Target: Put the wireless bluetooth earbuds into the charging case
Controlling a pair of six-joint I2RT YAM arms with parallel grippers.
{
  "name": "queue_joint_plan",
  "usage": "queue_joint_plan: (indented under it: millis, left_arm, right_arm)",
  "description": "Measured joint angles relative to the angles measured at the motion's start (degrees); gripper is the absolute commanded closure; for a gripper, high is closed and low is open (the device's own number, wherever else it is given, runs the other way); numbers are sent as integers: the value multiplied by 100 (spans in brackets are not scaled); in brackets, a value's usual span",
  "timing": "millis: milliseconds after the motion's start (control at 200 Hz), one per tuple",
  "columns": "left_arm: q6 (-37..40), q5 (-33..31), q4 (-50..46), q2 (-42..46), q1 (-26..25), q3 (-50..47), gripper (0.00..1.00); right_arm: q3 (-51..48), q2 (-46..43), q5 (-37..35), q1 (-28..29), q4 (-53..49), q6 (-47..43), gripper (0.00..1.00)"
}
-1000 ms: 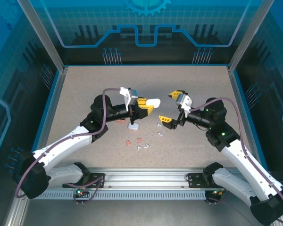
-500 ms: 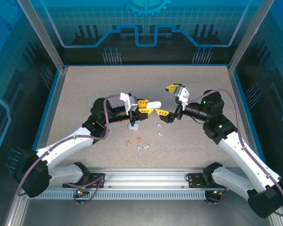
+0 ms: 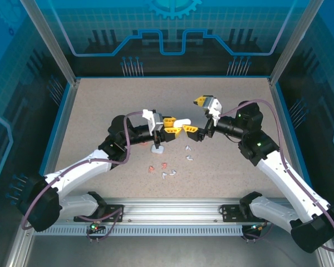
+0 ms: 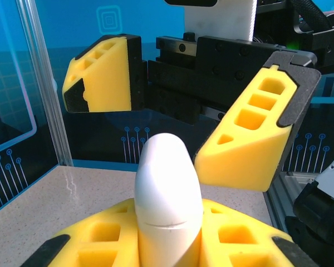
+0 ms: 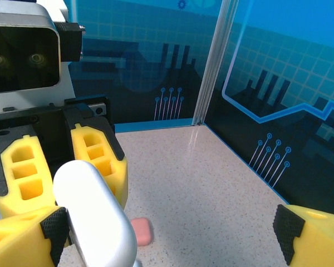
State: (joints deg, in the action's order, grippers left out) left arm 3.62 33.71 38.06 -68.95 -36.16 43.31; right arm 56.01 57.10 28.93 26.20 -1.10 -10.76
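Earbuds (image 3: 167, 174) loose in top view; L end effector (image 3: 173, 126) grips case (image 4: 168, 183), R end effector (image 3: 196, 115) gaping.

We looked down from above, behind both arms. Our wrist cameras faced each other closely, sharing the white case (image 4: 168, 183) in the left gripper (image 4: 168, 233).
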Motion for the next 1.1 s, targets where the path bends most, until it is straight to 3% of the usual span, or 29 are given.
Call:
queue_joint_plan:
  millis: [880,1101]
  left_arm:
    - [136,-44,-22,-33,-50,-245,100]
    - [199,-424,39,144,-55,-713,100]
  right_arm:
    - [295,35,-199,-61,-278,109,0]
    - [931,-122,-957,-201,-1285,855,1]
